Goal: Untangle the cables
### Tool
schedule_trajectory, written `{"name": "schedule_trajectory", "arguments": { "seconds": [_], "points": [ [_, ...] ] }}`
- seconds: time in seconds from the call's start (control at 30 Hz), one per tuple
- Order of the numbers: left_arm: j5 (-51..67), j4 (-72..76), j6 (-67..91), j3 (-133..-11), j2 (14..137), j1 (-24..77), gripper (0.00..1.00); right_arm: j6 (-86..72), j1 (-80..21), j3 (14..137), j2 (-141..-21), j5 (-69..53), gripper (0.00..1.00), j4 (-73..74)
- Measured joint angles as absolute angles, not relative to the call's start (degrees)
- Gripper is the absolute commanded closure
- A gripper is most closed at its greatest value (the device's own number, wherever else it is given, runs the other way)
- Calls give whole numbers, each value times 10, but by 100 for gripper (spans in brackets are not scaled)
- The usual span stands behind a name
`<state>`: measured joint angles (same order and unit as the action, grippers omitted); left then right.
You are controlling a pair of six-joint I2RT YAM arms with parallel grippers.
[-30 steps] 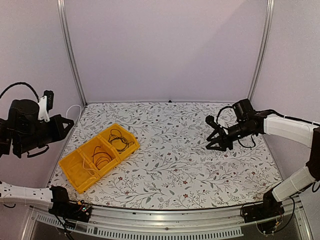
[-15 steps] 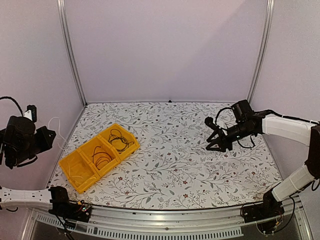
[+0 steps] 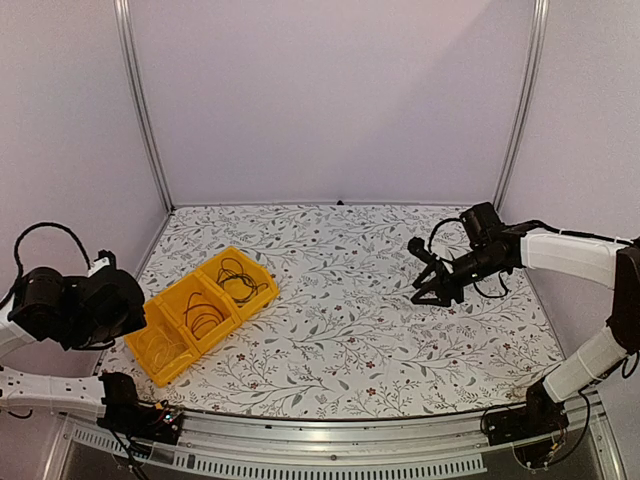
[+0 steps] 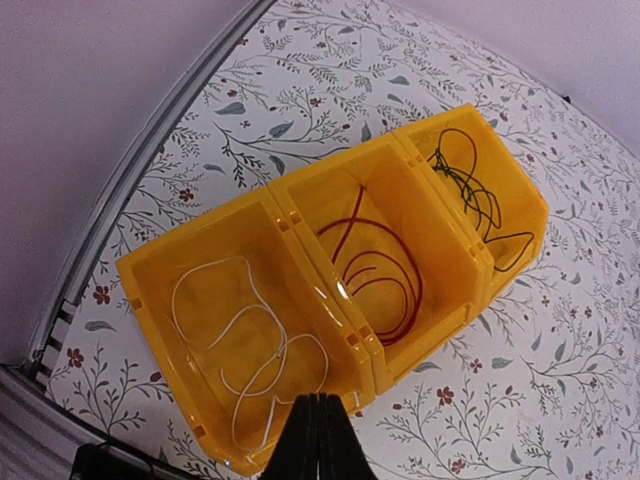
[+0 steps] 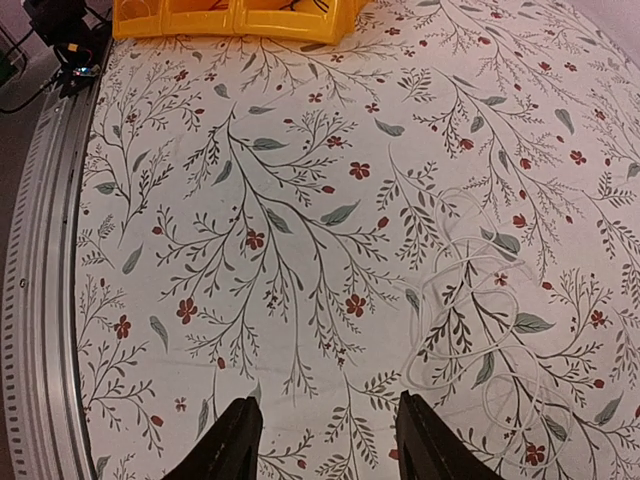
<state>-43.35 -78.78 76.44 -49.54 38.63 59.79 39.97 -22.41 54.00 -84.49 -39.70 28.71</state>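
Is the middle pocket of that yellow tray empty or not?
Not empty: a dark red cable lies in loose loops inside the yellow tray's middle compartment.

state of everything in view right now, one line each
left gripper, shut
right gripper, open, empty
yellow bin, upright, three compartments
white cable, loose in one end compartment
dark red cable, coiled in the middle compartment
black cable, loose in the other end compartment
second white cable, loose loops on the table

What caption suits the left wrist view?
Shut left gripper near yellow bin: white cable, red cable, black cable, one per compartment.
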Motion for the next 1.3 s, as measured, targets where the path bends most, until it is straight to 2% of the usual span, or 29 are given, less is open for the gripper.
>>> {"name": "schedule_trajectory", "arguments": {
  "seconds": [0.2, 0.37, 0.5, 0.6, 0.67, 0.73, 0.83, 1.0, 1.3],
  "points": [
    [-415, -788, 792, -489, 387, 595, 98, 402, -224, 540, -855, -405, 49, 294],
    [-415, -744, 724, -492, 409, 595, 75, 402, -224, 540, -858, -410, 49, 298],
    [-422, -652, 585, -517, 457, 593, 59, 401, -224, 540, -858, -411, 49, 298],
    [-432, -561, 464, -540, 511, 592, 43, 393, -224, 540, -858, -408, 49, 296],
    [-435, -481, 373, -551, 552, 590, 38, 381, -224, 542, -857, -400, 49, 292],
    [-420, -408, 296, -552, 583, 577, 37, 366, -221, 551, -857, -387, 49, 291],
    [-329, -300, 209, -556, 632, 510, 37, 336, -205, 585, -857, -356, 49, 286],
    [-156, -175, 164, -597, 735, 382, 37, 304, -179, 645, -860, -287, 49, 275],
    [51, -28, 175, -580, 837, 340, 38, 305, -176, 710, -979, -208, 47, 306]
  ]
}}
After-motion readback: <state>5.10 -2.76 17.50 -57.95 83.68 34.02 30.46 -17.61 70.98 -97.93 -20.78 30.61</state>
